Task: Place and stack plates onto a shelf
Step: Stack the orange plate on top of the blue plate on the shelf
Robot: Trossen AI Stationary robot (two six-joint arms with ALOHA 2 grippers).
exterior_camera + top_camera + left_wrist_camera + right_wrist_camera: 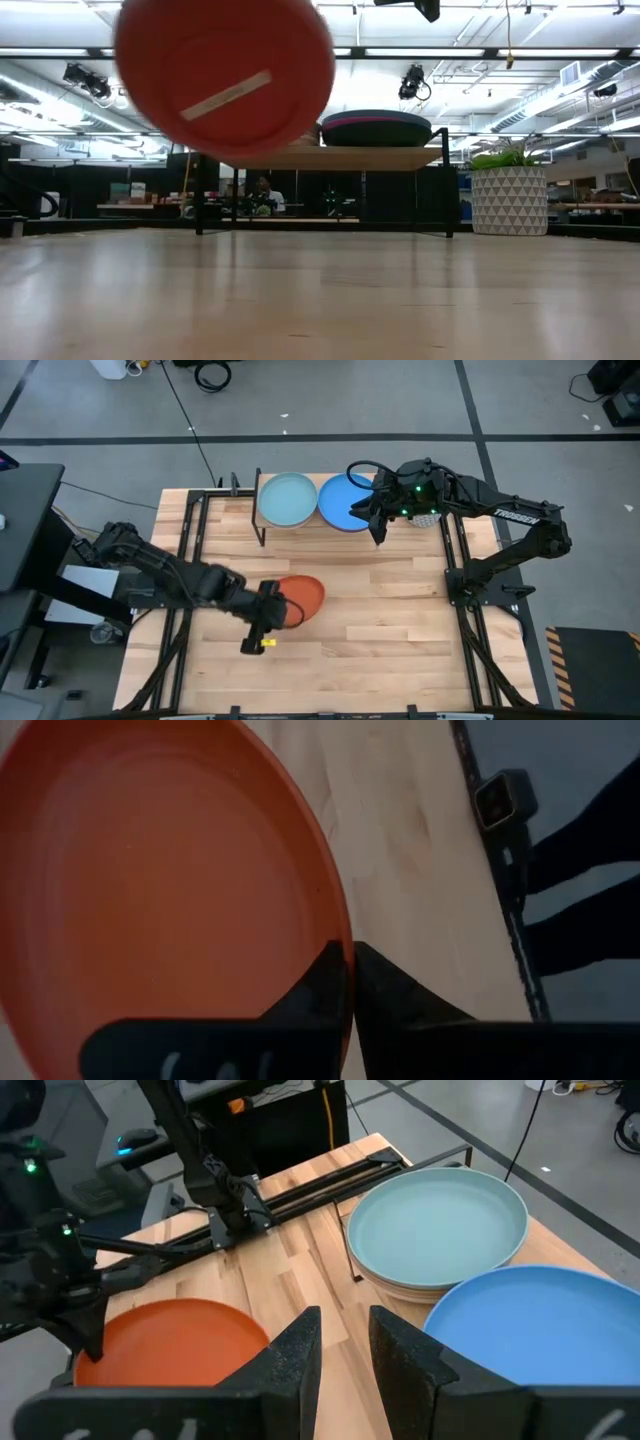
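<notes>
High view: two stacks fill the shelf; left pincer clamps the orange plate, right pincer hangs slightly parted, empty

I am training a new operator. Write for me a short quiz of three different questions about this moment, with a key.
1. True or false: the left tool grips the orange plate by its rim.
2. Which plate tops the stack nearest the right tool? A) light blue B) bright blue C) pink
3. Fill in: the right tool holds ____.

Key: 1 true. 2 B, the bright blue plate; the light blue plate lies beside it. 3 nothing.
</notes>
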